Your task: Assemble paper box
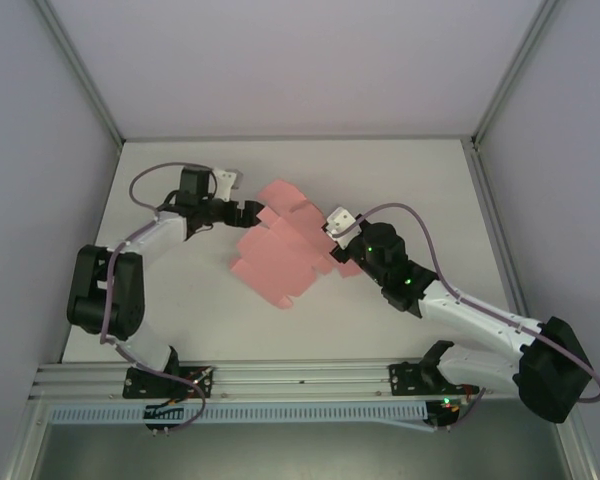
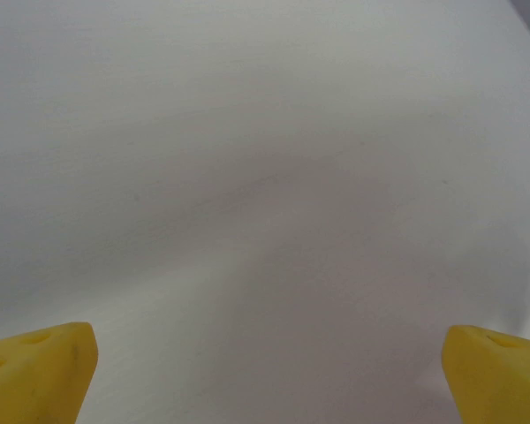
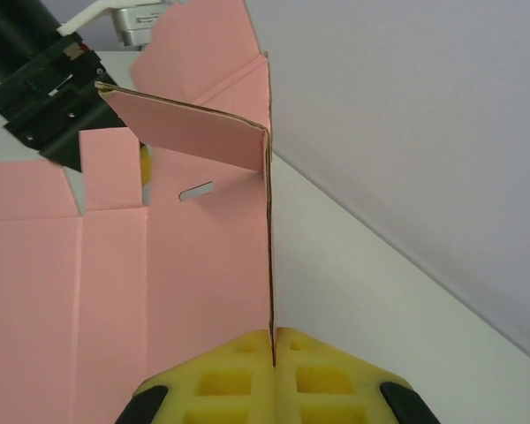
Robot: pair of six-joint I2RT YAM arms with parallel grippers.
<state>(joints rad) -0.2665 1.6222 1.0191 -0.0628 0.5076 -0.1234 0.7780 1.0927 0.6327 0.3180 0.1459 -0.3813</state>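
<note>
Pink card, creased and cut, is what you have to work with: the paper box (image 1: 280,250) lies near the middle of the table (image 1: 180,310), a little toward its far edge. Most of it is flat sheet with the flaps spread out. Along its right side one panel stands upright, and the small flap at that panel's far end is bent over toward the sheet.

Your right gripper (image 3: 272,340) has its jaws pinched together on the near edge of that raised panel. Your left gripper (image 1: 251,212) sits just beside the sheet's far-left edge, jaws wide apart over bare table and holding nothing.

You are early, by my reading: one wall is up, while the other walls, the end flaps and the tucking all remain.
</note>
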